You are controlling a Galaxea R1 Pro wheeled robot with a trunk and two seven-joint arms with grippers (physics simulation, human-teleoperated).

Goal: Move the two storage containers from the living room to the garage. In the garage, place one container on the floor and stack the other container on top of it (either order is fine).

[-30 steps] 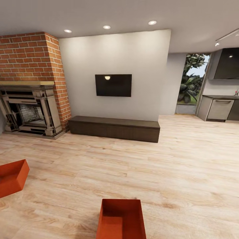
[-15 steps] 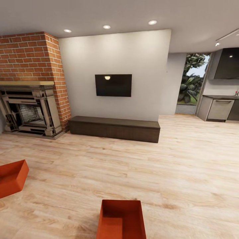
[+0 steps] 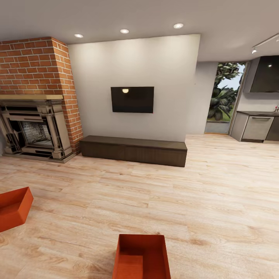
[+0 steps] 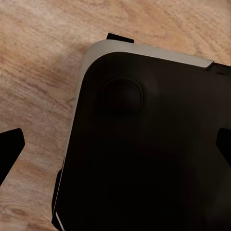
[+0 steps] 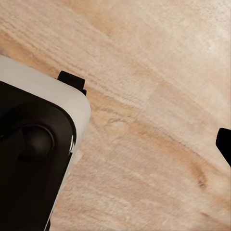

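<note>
Head view: two storage containers point(image 3: 141, 257) point(image 3: 13, 207), one fireplace point(image 3: 35, 131).

open plank floor point(image 3: 162, 201) between two bins point(image 3: 142, 257)

base shell point(image 4: 154, 144): glossy black, broad, with a rounded corner
shell rim point(image 4: 144, 48): pale grey-white band along the edge
dome point(image 4: 122, 94): round black boss raised on the shell
corner tab point(image 5: 72, 79): small black block just outside the rim
left fingertip point(image 4: 9, 149): matte black, pointed wedge
</note>
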